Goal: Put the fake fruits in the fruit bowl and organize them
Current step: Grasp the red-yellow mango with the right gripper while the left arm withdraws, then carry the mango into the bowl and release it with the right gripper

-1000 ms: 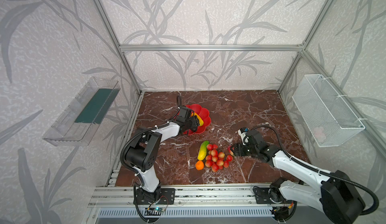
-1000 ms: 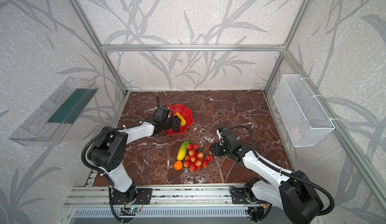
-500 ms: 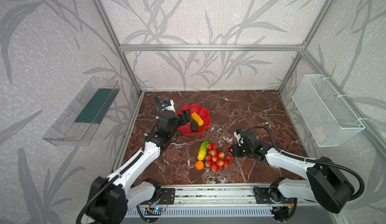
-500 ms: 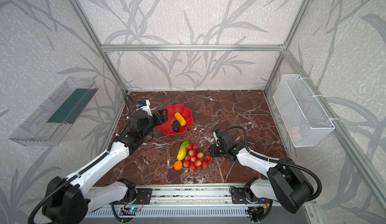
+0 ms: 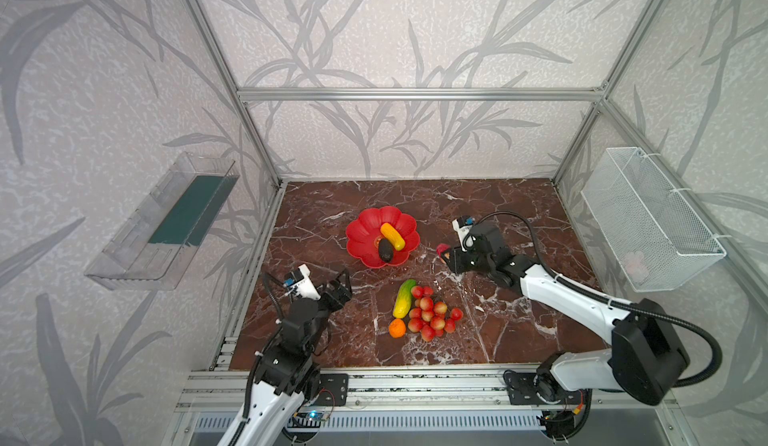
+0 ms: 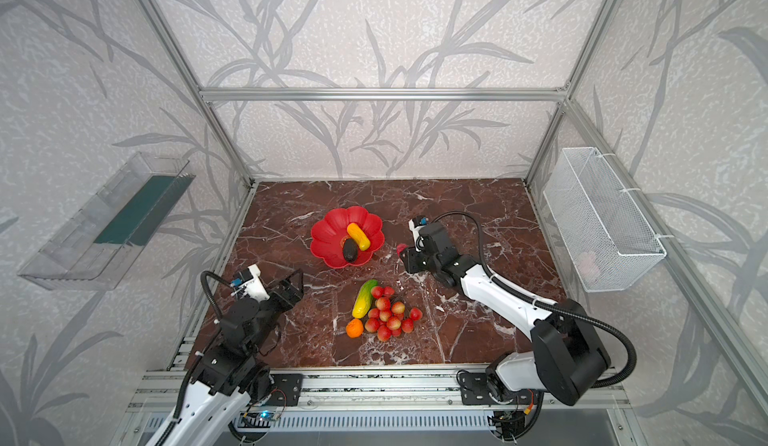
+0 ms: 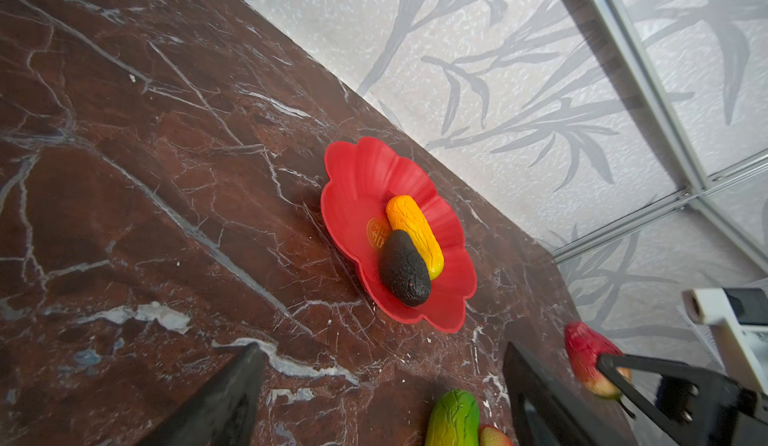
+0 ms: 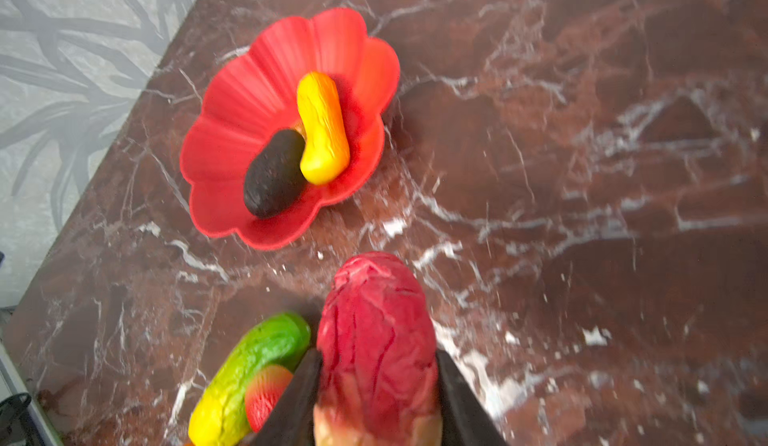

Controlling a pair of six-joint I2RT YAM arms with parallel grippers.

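Strawberry (image 8: 376, 319) in right claw (image 8: 376, 358), speck in both top views

fruit bowl (image 6: 328, 234): yellow fruit (image 6: 358, 236), blackish fruit (image 6: 350, 251) | right fingers (image 6: 407, 258): clamp strawberry (image 6: 401, 249)

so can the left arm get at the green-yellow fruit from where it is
Probably yes: the left gripper is open and empty, only bare marble lies between it and the green-yellow fruit, and the berries crowd its far side.

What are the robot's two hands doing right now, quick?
Left hand: open, holding nothing.
Right hand: closed on the red strawberry.
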